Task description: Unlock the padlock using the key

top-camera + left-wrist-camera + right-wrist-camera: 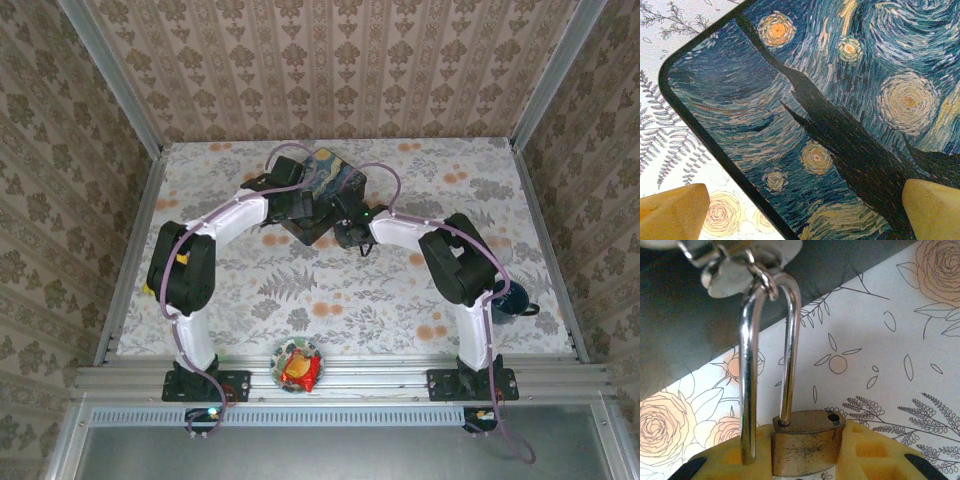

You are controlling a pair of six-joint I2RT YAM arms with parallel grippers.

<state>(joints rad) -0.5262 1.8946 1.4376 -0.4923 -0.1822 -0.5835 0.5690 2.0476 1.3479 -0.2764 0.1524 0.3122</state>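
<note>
right wrist view is the only one that gets us the task's thing up close: the tiny brass-coloured padlock (807,440) with its thin silvery shackle loop (747,365) hangs just in front of the dark side of the tin, over the flowery tablecloth (900,365). the shackle is threaded through a small ring among some blurry silvery metal bits (715,275) at the top. we can't tell what those bits are. one leg goes into the brass body. the other runs down beside it, and a bare hole shows in the top of the body. the right gripper (800,465) has its jaws drawn in narrow, yellow pads (870,450) touching the brass body on both sides, so it's gripping the padlock.

left wrist view gives us the lid instead: the rounded painted tin box (840,100) with its blue swirly starry-night picture. the left gripper (802,215) hangs over the lid's corner with jaws spread wide and nothing between them, one yellow fingertip (672,212) over the cloth and the other over the lid.

top external view loses the padlock under the arms, but it shows both arms meeting at the tin mid-table, a dark teal mug (512,300) off at the right edge, and a small round dish (280,350) with something red and yellow in it at the near edge.
</note>
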